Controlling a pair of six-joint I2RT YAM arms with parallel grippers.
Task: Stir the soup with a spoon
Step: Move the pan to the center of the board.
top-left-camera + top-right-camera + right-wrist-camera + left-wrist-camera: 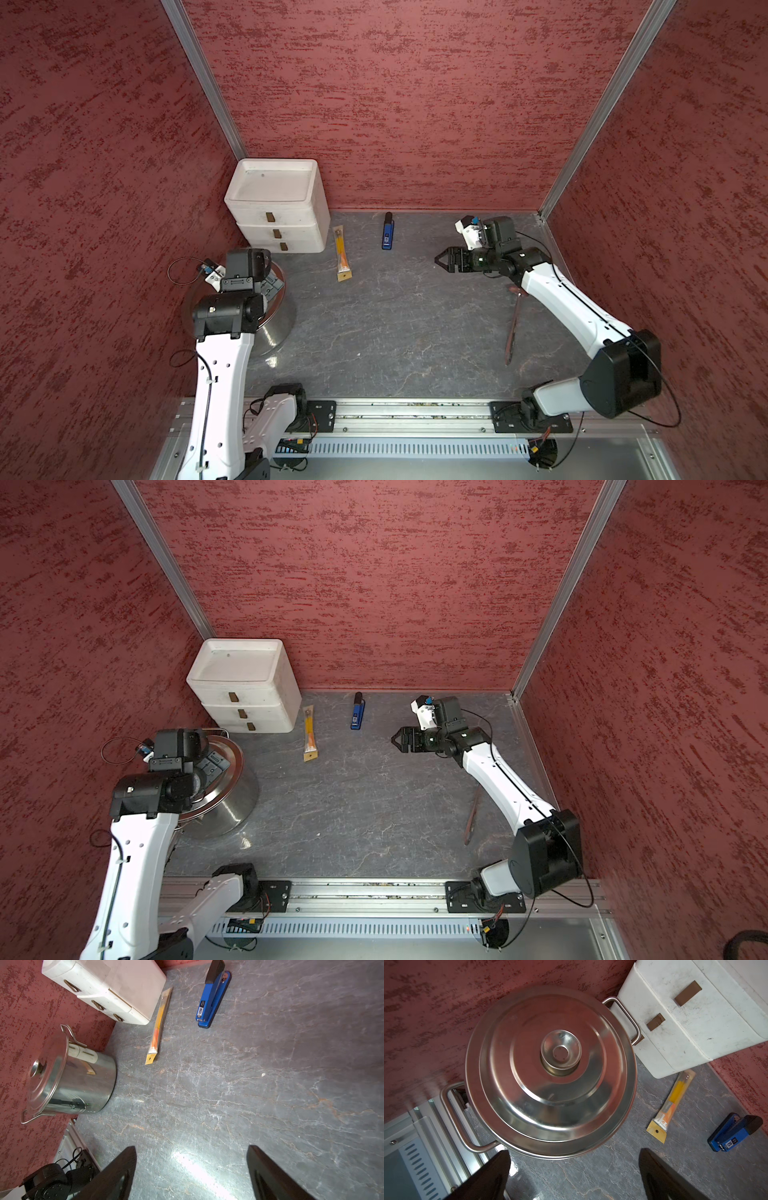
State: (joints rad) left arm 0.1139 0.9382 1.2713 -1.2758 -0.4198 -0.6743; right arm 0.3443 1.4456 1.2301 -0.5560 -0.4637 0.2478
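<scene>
spoon lay flat on the right side of the desk. in both top views it was a thin strip running nearly front to back. its far end, likely the bowl, passed beneath the right arm, and its handle tip pointed toward the front rail. the right jaws stood open and empty, aimed at the desk's middle. they were beyond the spoon's far end and to its inner side, so the spoon lay behind and below them, back toward that arm's own base. by my judgement the wrist would need to draw back, tip down and close crosswise to the handle's long axis. the right arm was much the nearer. the left arm, well apart across the desk, had its jaws wide open and empty above the pot, whose lid was still on. a white drawer unit, an orange-yellow packaged stick and a blue stapler sat farther back.
</scene>
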